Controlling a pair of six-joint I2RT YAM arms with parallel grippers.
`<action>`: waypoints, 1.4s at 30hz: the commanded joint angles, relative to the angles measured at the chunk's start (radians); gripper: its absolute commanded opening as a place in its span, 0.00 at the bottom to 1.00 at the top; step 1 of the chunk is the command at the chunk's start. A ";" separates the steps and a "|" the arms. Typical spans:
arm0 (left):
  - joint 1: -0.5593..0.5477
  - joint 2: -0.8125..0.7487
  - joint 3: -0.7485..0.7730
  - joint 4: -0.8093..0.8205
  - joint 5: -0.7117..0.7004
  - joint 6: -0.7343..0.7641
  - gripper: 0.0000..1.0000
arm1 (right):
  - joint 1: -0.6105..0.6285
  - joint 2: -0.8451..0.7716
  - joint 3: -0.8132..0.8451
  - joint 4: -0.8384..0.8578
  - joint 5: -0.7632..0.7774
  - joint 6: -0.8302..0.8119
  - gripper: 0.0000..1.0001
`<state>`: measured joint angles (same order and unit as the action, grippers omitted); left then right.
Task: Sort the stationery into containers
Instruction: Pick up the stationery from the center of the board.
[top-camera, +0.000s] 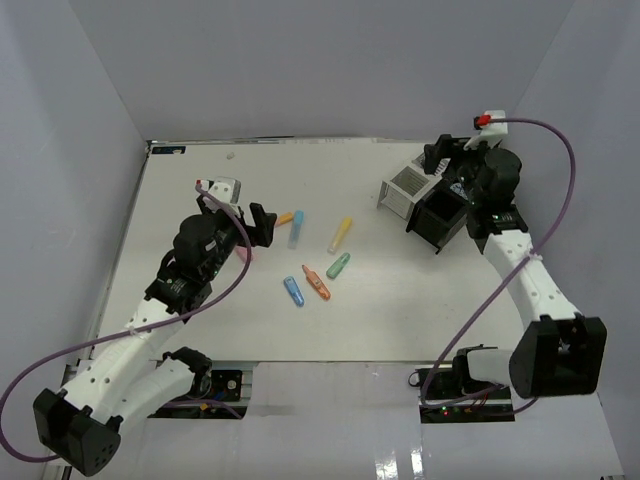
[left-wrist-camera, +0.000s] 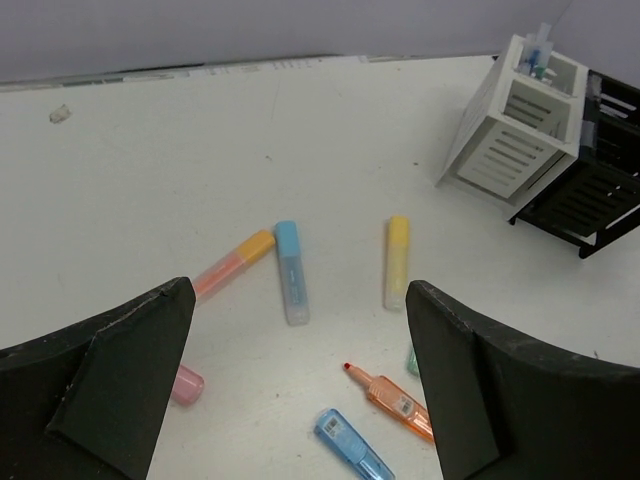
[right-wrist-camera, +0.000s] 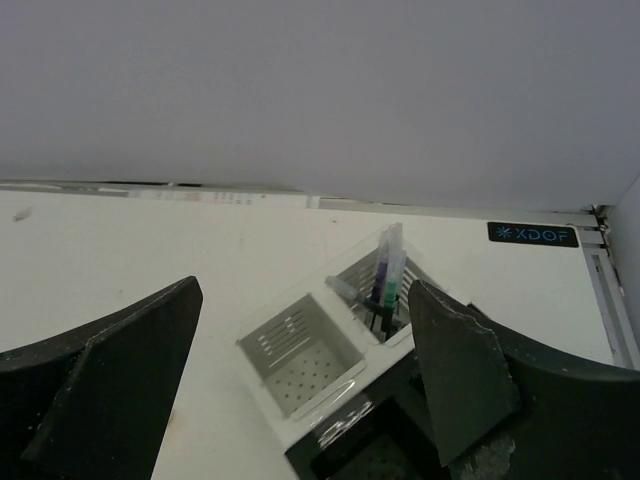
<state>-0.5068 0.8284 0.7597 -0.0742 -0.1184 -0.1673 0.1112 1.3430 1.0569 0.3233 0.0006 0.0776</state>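
On the left, the left claw (top-camera: 264, 224) hangs over the loose markers with its fingers spread as wide as they go and nothing between them. A pink marker (left-wrist-camera: 186, 384) lies partly under its left finger. Just right of that are a pink-and-orange marker (left-wrist-camera: 235, 262) and a light blue marker (left-wrist-camera: 290, 272), close together. The yellow marker (left-wrist-camera: 397, 262) lies a little further right. Nearer the arms are a blue marker (left-wrist-camera: 346, 441), an orange marker (left-wrist-camera: 396, 396) and a green marker (top-camera: 338, 265). All seven lie flat on the table (top-camera: 200, 320), so none of them is sorted yet.

On the far right, the white box (left-wrist-camera: 500, 150) and the black box (left-wrist-camera: 580, 200) stand touching, well apart from the markers. A few pens (right-wrist-camera: 388, 268) stand in a far compartment of the white box. The right claw (right-wrist-camera: 305, 292) hovers above the boxes, wide open and holding nothing.

The step in hand looks like picking up the next marker with the left claw. The light blue one sits best between its fingers. The next move calls for tilting the claw down and reaching forward as it lowers, keeping the fingers either side of the barrel, and closing without nudging its orange-tipped neighbour.
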 joint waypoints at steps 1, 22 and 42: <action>0.004 0.046 0.036 -0.059 -0.079 -0.056 0.98 | -0.004 -0.148 -0.089 -0.087 -0.109 0.080 0.90; 0.004 0.584 0.268 -0.209 0.117 -0.178 0.97 | -0.002 -0.803 -0.615 -0.285 -0.277 0.154 0.90; 0.024 1.160 0.678 -0.364 0.057 -0.072 0.78 | 0.015 -0.936 -0.678 -0.276 -0.275 0.159 0.90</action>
<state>-0.4927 1.9888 1.4010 -0.3920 -0.0376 -0.2665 0.1184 0.4213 0.3904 0.0021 -0.2760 0.2291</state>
